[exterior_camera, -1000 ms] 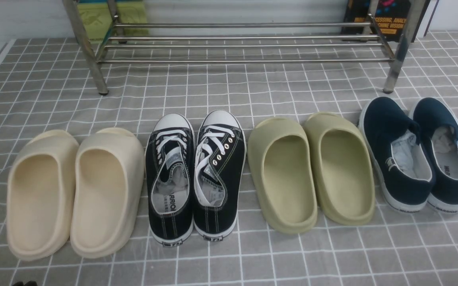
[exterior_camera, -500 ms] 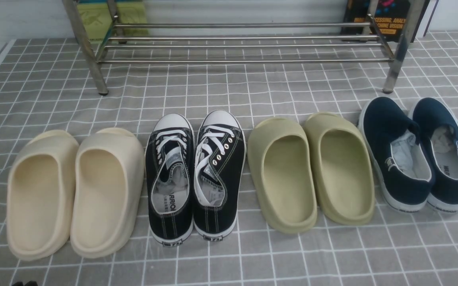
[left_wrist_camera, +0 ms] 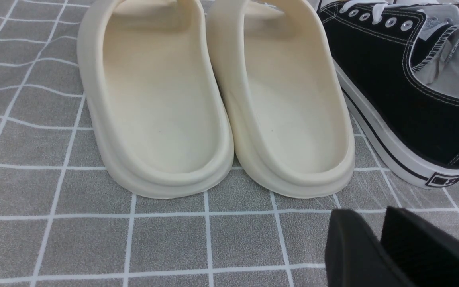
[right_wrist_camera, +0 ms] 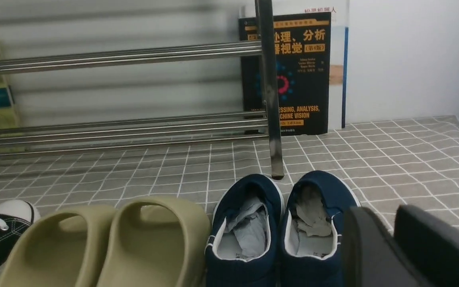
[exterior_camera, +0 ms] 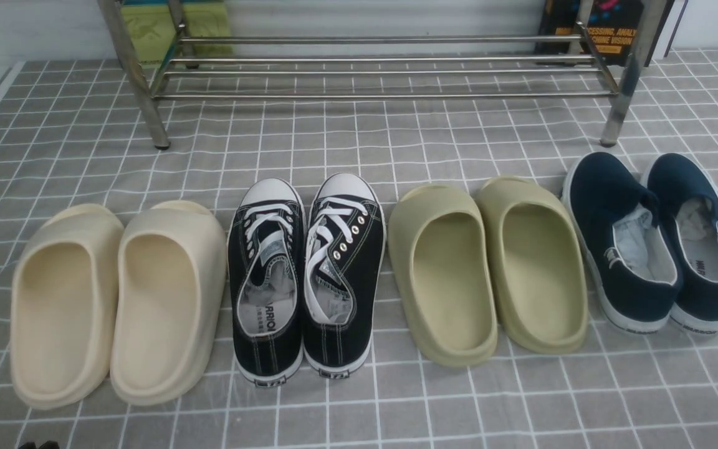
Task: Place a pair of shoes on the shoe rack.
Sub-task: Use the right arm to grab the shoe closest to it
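Lying side by side at the counter's right edge, toes pointed to the far edge, the pair of shoes (exterior_camera: 602, 199) is seen on the checked cloth (exterior_camera: 359, 156), just short of the shoe rack (exterior_camera: 384, 95). The right gripper (right_wrist_camera: 383, 213) is held low behind their heels, aimed at the rack, fingers slightly open and empty. The left gripper (left_wrist_camera: 367, 213), likewise slightly open, is held low by the near edge behind the cream slippers (left_wrist_camera: 153, 99).

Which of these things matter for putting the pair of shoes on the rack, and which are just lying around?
For the job: navy-blue canvas slip-on sneakers; shiny steel tube shoe rack.
Lying about: cream foam slides; black lace-up sneakers; olive-green foam slides; black book.
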{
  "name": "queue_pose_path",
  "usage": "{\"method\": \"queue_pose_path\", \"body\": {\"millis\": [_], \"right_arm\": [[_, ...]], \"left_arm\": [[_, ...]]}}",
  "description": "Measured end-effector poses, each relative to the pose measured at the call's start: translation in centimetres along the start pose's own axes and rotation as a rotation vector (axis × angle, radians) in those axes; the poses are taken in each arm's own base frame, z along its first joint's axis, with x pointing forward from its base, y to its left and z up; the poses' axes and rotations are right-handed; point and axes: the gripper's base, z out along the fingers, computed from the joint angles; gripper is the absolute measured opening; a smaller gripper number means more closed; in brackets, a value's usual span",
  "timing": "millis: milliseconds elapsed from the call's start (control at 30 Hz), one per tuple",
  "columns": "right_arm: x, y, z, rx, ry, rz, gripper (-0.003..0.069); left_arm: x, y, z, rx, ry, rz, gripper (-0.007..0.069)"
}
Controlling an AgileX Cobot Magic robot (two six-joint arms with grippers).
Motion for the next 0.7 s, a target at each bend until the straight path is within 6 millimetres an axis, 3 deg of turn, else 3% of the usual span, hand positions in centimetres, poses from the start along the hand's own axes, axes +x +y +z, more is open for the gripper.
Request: {"method": "queue_pose_path", "body": {"millis": [333,433,533,600,700], "right_arm": [[-0.9,1.3,-0.1,-0.142,-0.099,-0.075,0.0157],[-1.9,2.4,-0.5,-0.268,-0.206,0.004,0.0163],[-3.7,2.7,-0.9,-0.300,-0.289,0.077,0.0165],[-6.4,2.5,-1.0,-0.252,-0.329,0.137,0.0166],[-8.9,2.2,-0.5,-0.179,-0.304,0.147,0.0166]], "left_arm": [[0.0,0.0,0.0,0.000,0.000,0.000,0.0146],[0.0,0.0,0.0,0.000,0.000,0.000,0.0151],[0.0,0.0,0.0,0.000,0.000,0.000,0.0154],[0.0,0.0,0.0,0.000,0.000,0.000,0.0155],[0.0,0.0,0.0,0.000,0.000,0.000,0.0158]]}}
